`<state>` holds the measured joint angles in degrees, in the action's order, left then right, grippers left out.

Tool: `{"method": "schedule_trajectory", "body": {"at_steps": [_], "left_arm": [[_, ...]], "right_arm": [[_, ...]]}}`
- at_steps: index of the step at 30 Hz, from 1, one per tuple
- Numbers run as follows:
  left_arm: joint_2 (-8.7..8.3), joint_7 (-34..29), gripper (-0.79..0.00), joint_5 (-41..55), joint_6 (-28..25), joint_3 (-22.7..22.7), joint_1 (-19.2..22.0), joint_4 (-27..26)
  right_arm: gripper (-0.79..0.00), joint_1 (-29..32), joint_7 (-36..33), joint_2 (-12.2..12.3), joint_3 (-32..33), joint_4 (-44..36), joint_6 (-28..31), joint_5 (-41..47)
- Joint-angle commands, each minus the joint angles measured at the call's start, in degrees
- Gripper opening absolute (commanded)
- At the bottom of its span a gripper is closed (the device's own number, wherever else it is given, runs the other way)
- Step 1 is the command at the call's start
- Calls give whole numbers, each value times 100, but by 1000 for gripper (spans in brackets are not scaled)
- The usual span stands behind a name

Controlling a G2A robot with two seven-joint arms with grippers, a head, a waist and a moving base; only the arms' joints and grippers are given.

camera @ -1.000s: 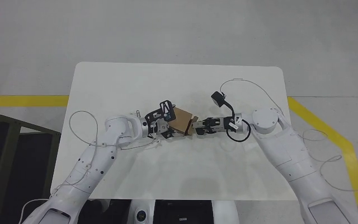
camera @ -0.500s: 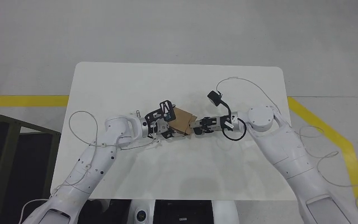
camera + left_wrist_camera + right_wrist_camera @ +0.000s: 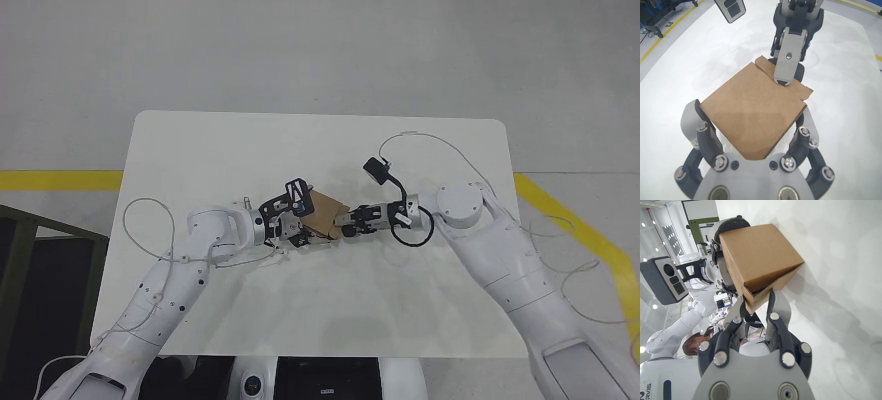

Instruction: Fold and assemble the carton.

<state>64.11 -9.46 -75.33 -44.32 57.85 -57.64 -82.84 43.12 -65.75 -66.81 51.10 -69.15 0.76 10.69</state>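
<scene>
**Brown corrugated card: carton, part-formed, one end unfinished**

Item: carton (image 3: 325, 214), small, body already squared into a sleeve. It is held just above the middle of the white table (image 3: 200, 150), tilted so one corner points at the left wrist.

Holder: left gripper (image 3: 750, 113), spread wide across the carton's near corner, one finger on each adjoining side.

Working tool: right gripper (image 3: 756, 301), part open about the end flap (image 3: 799, 89) at the open far end. One finger lies on the flap's outer face and a pad sits beneath it.

Step in hand, as judged: turning this flap inward to close the end.

Handling notes:
- The left grip likely serves best as a firm anchor, so the sleeve does not skew or collapse into a diamond.
- Swing the flap about its crease, not by dragging the whole carton sideways.
- Pinch near the flap's free edge; card this thin may buckle or tear at the notch beside it.
- Let go only once the flap sits flush inside the opening.
</scene>
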Motion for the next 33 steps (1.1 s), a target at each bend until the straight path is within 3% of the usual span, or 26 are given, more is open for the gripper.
{"method": "schedule_trajectory", "body": {"at_steps": [1, 33], "left_arm": [[0, -9, 0, 10, -2, 1, -1, 4], [-1, -25, 0, -46, 1, -7, -12, 30]], "right_arm": [[-557, -15, -2, -7, -11, 23, 3, -5], [-628, 355, -69, 120, 384, -135, 75, 157]]}}
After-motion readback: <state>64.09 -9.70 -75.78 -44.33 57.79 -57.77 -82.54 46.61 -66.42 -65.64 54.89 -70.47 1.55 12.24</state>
